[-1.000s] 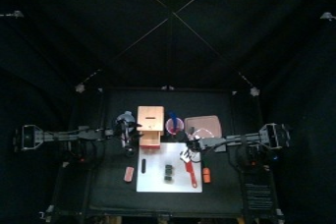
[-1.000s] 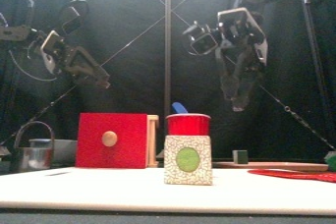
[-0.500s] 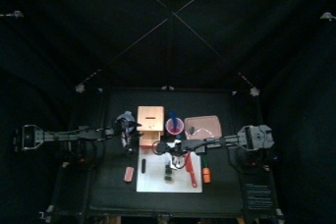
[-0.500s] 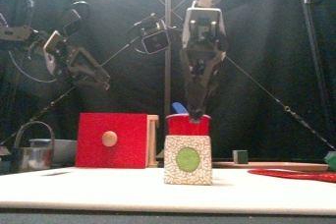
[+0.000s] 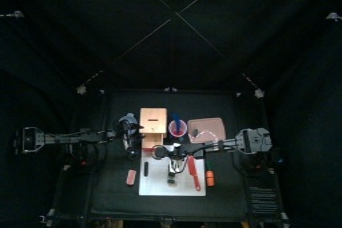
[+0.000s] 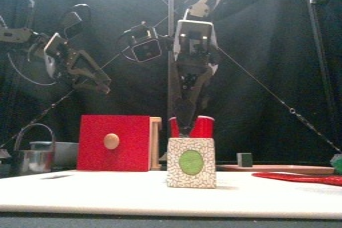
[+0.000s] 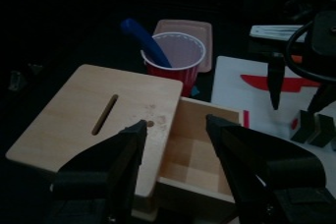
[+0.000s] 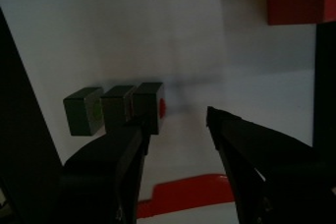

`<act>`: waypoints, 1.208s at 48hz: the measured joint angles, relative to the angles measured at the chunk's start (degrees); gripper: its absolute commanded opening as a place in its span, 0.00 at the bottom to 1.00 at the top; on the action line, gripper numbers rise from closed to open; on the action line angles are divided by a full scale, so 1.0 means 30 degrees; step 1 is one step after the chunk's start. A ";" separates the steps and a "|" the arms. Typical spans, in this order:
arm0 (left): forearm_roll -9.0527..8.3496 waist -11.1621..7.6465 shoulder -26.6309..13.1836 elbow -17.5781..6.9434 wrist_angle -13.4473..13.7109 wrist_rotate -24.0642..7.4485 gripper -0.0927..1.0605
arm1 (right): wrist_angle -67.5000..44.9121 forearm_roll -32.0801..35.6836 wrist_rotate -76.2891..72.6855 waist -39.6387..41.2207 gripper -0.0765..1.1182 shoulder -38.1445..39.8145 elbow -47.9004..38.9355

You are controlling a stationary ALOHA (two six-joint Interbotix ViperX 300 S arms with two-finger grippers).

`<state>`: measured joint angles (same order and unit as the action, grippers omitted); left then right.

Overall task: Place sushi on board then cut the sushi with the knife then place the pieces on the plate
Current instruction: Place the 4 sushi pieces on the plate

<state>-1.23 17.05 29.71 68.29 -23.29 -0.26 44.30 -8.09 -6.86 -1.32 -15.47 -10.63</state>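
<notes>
The main risk we see is to the sushi roll [image 5: 174,176], which lies on the white board [image 5: 158,186] toward the table's front. It is made of blocks that come apart. If the right claw [image 6: 187,114] drops off-centre or closes on one end only, we judge the roll could split or be shoved across the board before any cut is made.

The red knife [image 5: 195,179] lies on the board just beside the roll, on the right arm's side. A jaw coming down between the two could flick the knife away or pinch both at once. The red cup [image 5: 175,125] stands just behind the board, and in the front view the claw hangs directly before it, so a swing toward the back could tip it. The pink tray [image 5: 206,129], behind the board, carries one small dark green block.

The right claw is spread wide and holds nothing. In the right wrist view its jaws stand apart above the board, with the roll's dark blocks ahead of them and untouched. The left claw [image 7: 176,122] is likewise open and empty, hovering over the wooden box [image 7: 98,120], apart from the roll.
</notes>
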 measured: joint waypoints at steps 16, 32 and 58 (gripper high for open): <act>0.0000 0.0059 0.0000 0.0000 0.0000 0.0029 0.83 | -0.0264 -0.0850 -0.0146 -0.0674 0.77 -0.0381 0.0029; 0.0586 0.0029 0.0000 0.0117 0.0000 0.0059 0.83 | -0.0469 -0.1084 -0.0381 -0.0850 0.76 -0.0469 -0.0029; 0.0615 0.0029 0.0000 0.0176 0.0000 0.0059 0.83 | 0.0059 -0.0645 -0.0088 -0.0762 0.76 -0.0498 -0.0029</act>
<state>0.62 17.14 29.71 68.82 -23.29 -0.09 44.47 -10.02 -7.12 -3.60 -16.96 -10.72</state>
